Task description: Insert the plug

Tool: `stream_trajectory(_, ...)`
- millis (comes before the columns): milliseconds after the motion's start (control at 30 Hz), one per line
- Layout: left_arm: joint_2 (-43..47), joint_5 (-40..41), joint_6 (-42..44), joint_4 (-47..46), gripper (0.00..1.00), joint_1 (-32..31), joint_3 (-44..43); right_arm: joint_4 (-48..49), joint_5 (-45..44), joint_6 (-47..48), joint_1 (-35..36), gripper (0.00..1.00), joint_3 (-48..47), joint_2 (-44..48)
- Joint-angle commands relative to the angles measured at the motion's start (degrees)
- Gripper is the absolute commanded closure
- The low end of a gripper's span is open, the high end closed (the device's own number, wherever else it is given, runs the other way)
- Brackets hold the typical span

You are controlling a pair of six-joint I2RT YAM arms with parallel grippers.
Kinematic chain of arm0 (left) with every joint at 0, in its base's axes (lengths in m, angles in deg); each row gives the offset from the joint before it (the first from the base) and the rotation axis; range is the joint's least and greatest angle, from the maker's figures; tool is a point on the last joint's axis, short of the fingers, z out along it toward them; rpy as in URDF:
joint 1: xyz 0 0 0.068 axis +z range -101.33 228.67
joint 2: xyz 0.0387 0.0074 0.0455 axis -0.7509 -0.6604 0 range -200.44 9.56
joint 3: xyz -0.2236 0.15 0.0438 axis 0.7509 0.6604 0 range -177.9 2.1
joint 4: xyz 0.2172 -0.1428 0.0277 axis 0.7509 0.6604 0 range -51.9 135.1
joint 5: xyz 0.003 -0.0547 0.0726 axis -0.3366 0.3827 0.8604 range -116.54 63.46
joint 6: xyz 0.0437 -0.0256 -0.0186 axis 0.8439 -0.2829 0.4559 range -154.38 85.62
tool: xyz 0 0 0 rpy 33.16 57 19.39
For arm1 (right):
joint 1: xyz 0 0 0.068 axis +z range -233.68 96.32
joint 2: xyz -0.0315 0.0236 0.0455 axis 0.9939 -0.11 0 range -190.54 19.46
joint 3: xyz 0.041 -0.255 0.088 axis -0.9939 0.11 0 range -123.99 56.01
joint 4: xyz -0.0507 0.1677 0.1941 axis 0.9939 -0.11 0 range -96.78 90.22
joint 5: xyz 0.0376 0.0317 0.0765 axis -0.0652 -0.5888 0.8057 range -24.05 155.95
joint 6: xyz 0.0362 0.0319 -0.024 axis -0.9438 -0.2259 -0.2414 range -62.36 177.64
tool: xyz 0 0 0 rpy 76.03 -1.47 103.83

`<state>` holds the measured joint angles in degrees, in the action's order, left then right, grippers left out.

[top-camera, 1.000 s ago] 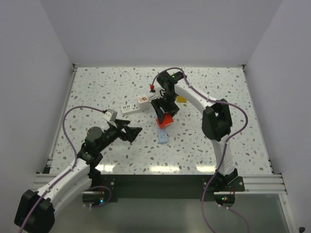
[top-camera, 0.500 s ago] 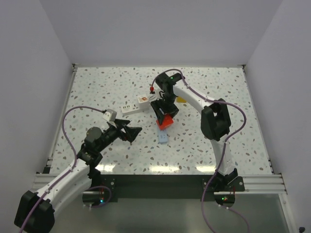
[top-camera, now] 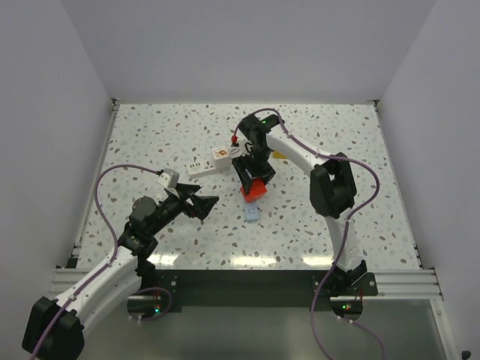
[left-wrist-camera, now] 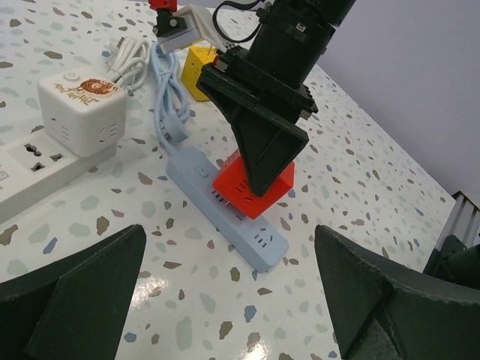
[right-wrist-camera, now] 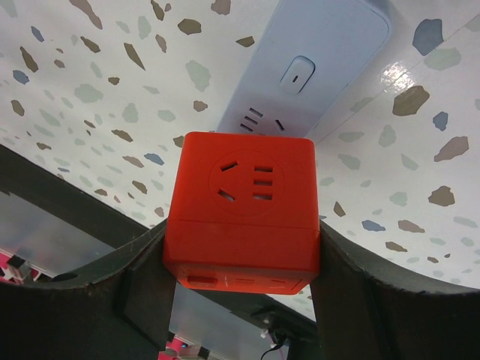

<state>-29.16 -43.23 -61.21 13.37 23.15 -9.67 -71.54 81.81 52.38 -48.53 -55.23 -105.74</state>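
My right gripper is shut on a red cube plug, its fingers pressed against two opposite sides of the cube. The cube hangs slightly tilted right over the middle of a light-blue power strip that lies flat on the speckled table. The cube's underside and prongs are hidden. In the right wrist view the strip shows a switch and socket holes just beyond the cube. My left gripper stands open left of the strip, holding nothing, its jaws wide apart in its own view.
A white power strip and a white cube adapter lie left of the right gripper, with coiled white and blue cables beside them. A yellow block sits behind, and a small red-capped part is on the right gripper's camera mount.
The right arm has shifted slightly to the left with the red cube, staying over the blue strip. The left arm has not moved.
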Motion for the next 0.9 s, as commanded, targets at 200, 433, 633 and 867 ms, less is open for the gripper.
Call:
stream_trajectory(200,1.2,0.3,0.0,-1.2,0.0,0.4,0.0,1.5,-6.5,-2.0,0.3,1.0,0.6,0.7)
stream_trajectory(433,1.4,0.3,0.0,-1.0,0.0,0.4,0.1,1.2,-7.8,-2.3,0.3,1.0,-1.1,0.4)
stream_trajectory(633,1.3,0.4,-0.1,-1.1,0.0,0.4,0.1,1.8,-8.4,-2.8,0.2,1.0,-2.5,1.1)
stream_trajectory(867,1.2,0.4,0.0,-1.2,0.0,0.5,0.1,4.2,-5.8,-4.2,0.3,1.0,-1.2,1.9)
